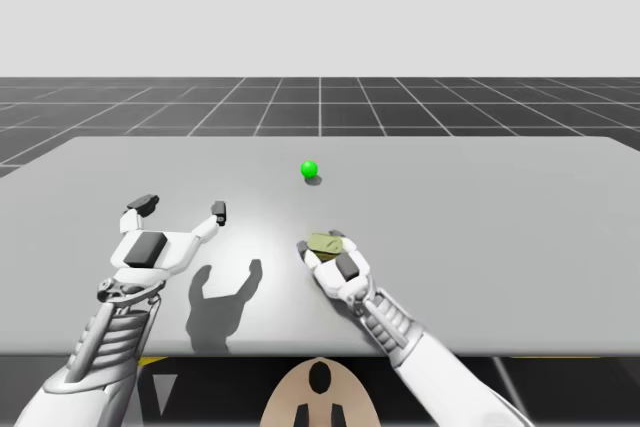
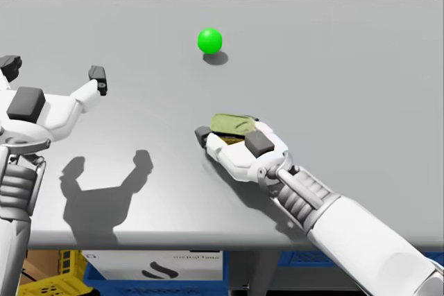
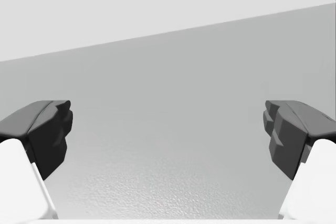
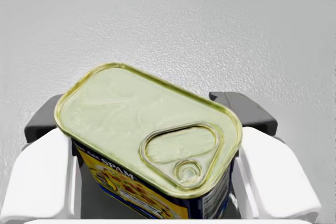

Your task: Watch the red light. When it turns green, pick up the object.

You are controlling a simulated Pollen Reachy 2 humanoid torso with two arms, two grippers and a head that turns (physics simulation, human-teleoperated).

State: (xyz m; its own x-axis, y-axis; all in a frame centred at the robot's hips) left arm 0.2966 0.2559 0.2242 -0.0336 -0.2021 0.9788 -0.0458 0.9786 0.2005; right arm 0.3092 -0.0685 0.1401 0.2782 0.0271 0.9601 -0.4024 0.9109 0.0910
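Item 1. Light (image 1: pixel 309 169): a small sphere, lit green, on the table (image 1: pixel 520 247) at its far middle, with a small shadow touching it on the right.

Item 2. Rectangular can (image 4: pixel 147 129): pale gold lid with pull tab, blue and yellow sides. It sits near the middle of the table, nearer than the light and slightly right of it. The can is turned askew between the fingers. Whether it rests on the table cannot be told.

Item 3. Right gripper (image 4: pixel 144 115): clamped on the rectangular can, one dark pad against each short end.

Item 4. Left gripper (image 1: pixel 181 208): spread wide with nothing between its fingers, above the left part of the table, well apart from the can. Its shadow falls on the near table surface.
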